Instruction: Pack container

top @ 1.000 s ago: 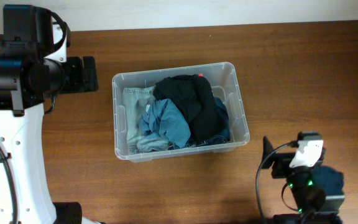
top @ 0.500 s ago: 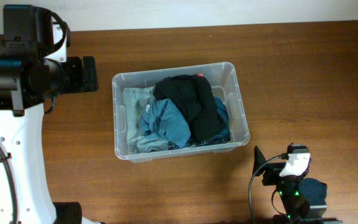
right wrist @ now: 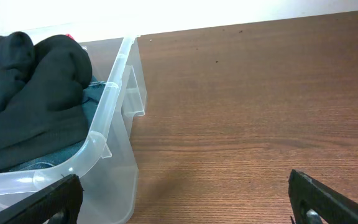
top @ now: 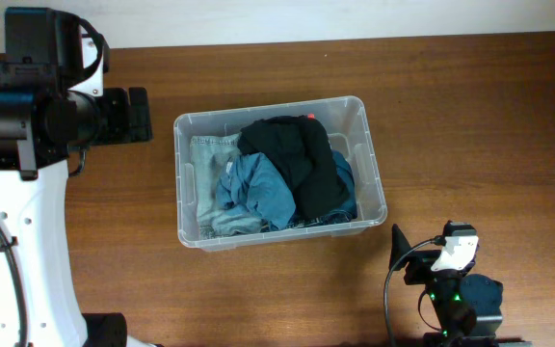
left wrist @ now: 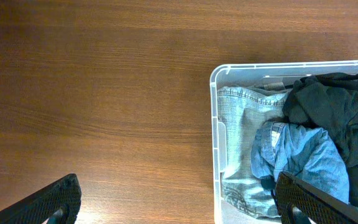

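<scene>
Fingers first, left wrist view: left fingers (left wrist: 58,200) are spread wide, dark tips in both lower corners, gripping nothing. Brown wood-grain table (left wrist: 92,93) fills the left. The container (left wrist: 215,124) is on the right: clear plastic, rounded corner, rim lip. Inside are flat pale denim (left wrist: 241,124), crumpled blue denim (left wrist: 303,155) and a bunched black garment (left wrist: 334,99).

Right wrist view: right fingers (right wrist: 55,202) are also wide apart and empty. The container (right wrist: 107,106) sits at left, translucent wall with a moulded rib under the rim, black garment piled inside.

Overhead: the container (top: 183,183) is mid-table, rectangular, slightly skewed. The white-and-black left arm (top: 27,125) is to its left, apart. The right arm (top: 451,289) is at the near edge, off the container's near right corner, not touching.
</scene>
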Robot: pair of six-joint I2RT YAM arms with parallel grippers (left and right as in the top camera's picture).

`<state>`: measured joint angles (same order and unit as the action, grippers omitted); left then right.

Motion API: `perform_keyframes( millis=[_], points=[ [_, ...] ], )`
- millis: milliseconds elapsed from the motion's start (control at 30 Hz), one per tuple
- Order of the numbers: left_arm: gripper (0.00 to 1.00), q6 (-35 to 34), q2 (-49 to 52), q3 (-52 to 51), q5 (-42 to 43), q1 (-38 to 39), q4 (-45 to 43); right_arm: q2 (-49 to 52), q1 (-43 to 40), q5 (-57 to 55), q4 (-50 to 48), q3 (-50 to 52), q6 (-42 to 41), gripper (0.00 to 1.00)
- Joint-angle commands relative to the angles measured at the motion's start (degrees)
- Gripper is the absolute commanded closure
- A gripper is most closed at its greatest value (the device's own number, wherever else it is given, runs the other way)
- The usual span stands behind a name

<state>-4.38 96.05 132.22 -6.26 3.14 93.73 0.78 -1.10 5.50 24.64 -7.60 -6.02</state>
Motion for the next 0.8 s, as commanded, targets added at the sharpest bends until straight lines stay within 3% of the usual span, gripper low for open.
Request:
perform_keyframes(
  millis=[0, 567, 667, 767],
  points=[
    [0.01, -0.76, -0.17, 0.2, -0.22, -0.26, 0.02, -0.39, -0.48, 0.31, -0.24, 0.48, -0.44, 0.02],
    [0.01, 0.79, -1.53, -0.07, -2.51, -0.26, -0.68, -0.39, -0.48, 0.31, -0.24, 0.48, -0.44, 0.02],
    [0.01, 4.15, -4.94, -3.34, -1.75, -0.26, -5.53, -0.42, -0.48, 0.31, -0.22, 0.48, -0.44, 0.02],
    [0.01, 12.13, -11.3, -13.2, 4.35, -0.26, -15.89, -0.42, -0.48, 0.31, -0.22, 0.48, -0.44, 0.01]
  ],
)
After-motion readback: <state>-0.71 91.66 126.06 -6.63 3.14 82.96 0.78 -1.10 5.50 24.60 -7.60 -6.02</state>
